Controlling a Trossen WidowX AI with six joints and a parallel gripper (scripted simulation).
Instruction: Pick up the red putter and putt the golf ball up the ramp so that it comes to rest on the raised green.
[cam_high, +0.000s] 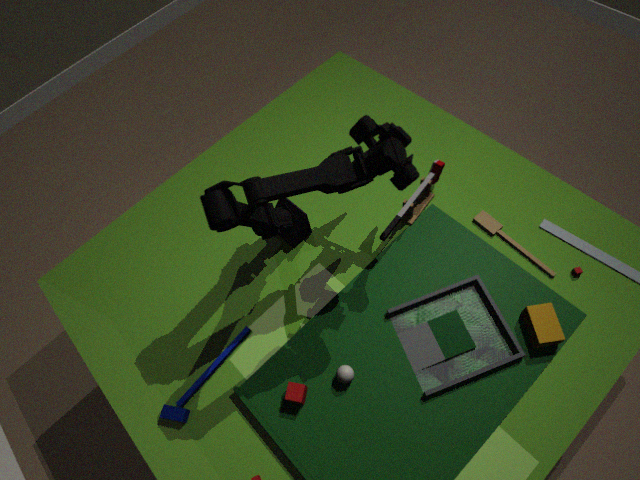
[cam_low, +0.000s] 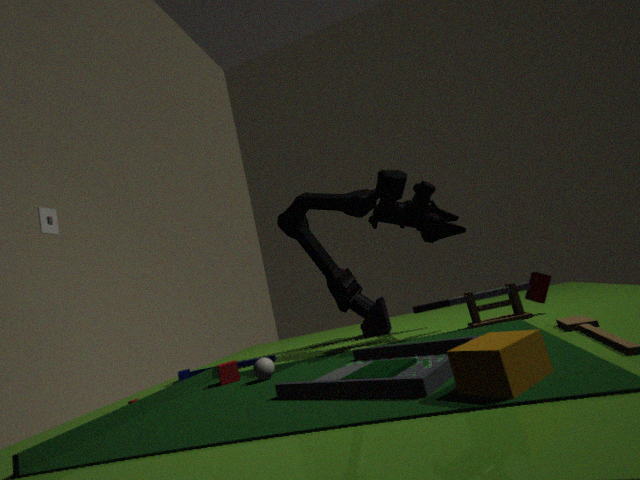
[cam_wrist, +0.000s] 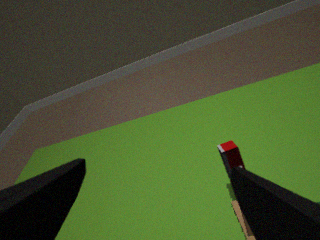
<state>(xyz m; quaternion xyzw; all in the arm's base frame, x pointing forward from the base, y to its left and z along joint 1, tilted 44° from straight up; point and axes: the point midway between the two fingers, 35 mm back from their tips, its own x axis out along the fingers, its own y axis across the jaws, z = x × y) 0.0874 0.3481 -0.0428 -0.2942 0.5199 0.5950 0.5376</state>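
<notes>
The red-headed putter (cam_high: 415, 197) (cam_low: 485, 296) rests on a wooden stand (cam_high: 422, 208) (cam_low: 498, 320), its grey shaft ending in a black grip. Its red head also shows in the wrist view (cam_wrist: 231, 154), beside the right finger, which hides the shaft. My gripper (cam_low: 461, 223) (cam_wrist: 160, 169) is open and empty, raised well above the putter. The white golf ball (cam_high: 345, 374) (cam_low: 264, 368) lies on the dark green mat (cam_high: 361, 428) (cam_low: 155, 428). A grey ramp (cam_high: 417, 345) leads to a dark green square (cam_high: 451, 334) (cam_low: 385, 368) inside low dark walls (cam_high: 499, 316) (cam_low: 356, 389).
A red cube (cam_high: 295, 393) (cam_low: 229, 372) sits near the ball. A blue mallet (cam_high: 212, 366) lies left of the mat. An orange block (cam_high: 544, 323) (cam_low: 501, 364) stands beside the walled area. A wooden mallet (cam_high: 524, 253) (cam_low: 610, 337) and a grey bar (cam_high: 589, 250) lie beyond the stand.
</notes>
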